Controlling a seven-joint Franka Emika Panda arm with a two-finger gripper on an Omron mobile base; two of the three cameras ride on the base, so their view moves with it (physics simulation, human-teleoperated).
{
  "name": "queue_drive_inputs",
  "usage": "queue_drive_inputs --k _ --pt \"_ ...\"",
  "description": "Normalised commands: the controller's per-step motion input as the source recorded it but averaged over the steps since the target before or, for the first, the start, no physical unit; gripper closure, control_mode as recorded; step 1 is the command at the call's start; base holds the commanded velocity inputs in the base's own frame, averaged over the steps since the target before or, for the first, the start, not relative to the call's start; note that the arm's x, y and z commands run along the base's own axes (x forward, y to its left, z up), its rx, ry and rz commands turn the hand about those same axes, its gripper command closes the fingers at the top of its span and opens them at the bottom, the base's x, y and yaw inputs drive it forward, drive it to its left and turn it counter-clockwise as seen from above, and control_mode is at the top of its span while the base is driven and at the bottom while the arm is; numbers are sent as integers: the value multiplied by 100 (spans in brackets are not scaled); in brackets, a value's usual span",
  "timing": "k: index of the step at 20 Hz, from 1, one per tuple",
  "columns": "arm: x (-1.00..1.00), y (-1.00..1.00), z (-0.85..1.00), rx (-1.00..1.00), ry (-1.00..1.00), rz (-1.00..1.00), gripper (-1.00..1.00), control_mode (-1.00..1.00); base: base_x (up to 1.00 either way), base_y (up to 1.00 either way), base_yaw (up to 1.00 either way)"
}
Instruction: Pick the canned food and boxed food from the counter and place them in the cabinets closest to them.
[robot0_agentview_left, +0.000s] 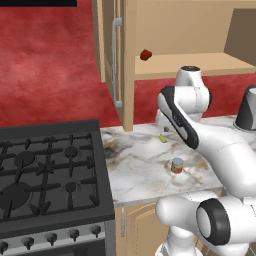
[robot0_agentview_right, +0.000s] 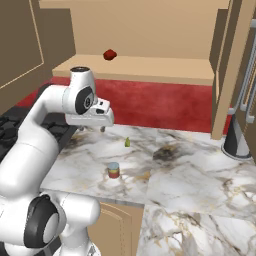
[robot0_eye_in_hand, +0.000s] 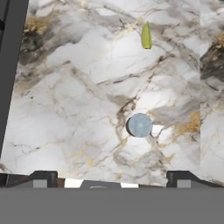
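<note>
Canned food (robot0_agentview_right: 114, 170), a short cylinder with red-and-tan label and pale metal top, stands free on the white-grey veined marble counter (robot0_agentview_right: 190, 175), below the raised gripper (robot0_eye_in_hand: 112, 178) but off to its right.
The jaws are spread wide and hold nothing. The can looks small and light: I judge a descent slightly off its centre could tip or skid it, perhaps toward the counter's near edge. A small yellow-green scrap (robot0_eye_in_hand: 146, 35) lies well apart.
</note>
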Motion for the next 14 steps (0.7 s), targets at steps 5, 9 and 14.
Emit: queue_drive_inputs --k 5,9,14 --pt "-7 -3 -34 -3 0 1 -100 -100 0 0 0" --pt "-3 -4 -30 -2 0 1 -100 -100 0 0 0" --pt "0 -3 -27 -3 0 2 -100 -100 0 0 0"
